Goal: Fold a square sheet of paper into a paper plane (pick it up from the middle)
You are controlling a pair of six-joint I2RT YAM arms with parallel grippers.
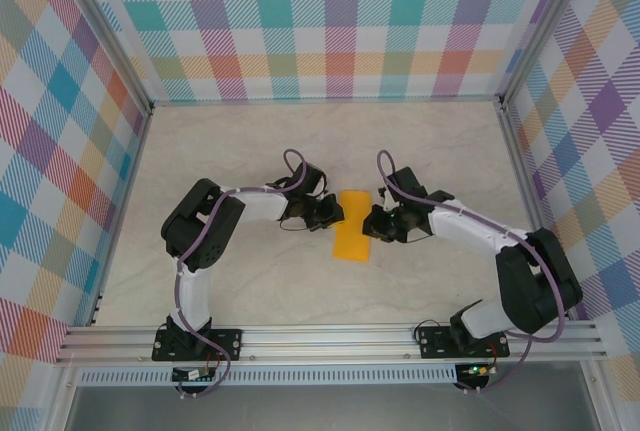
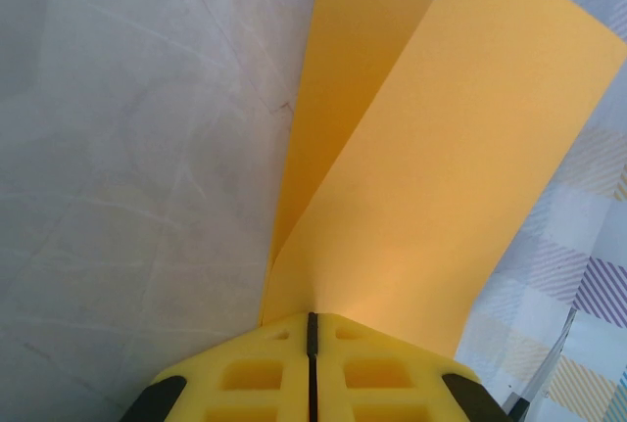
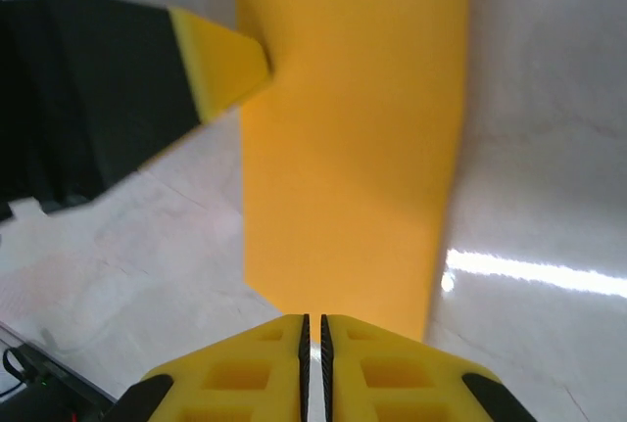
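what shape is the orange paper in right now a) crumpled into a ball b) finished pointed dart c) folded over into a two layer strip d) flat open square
c: in the left wrist view the square sheet of paper fans out as two layers from a fold at the tips of the shut left gripper, and from above it looks like a narrow strip, not a square, ball or dart.
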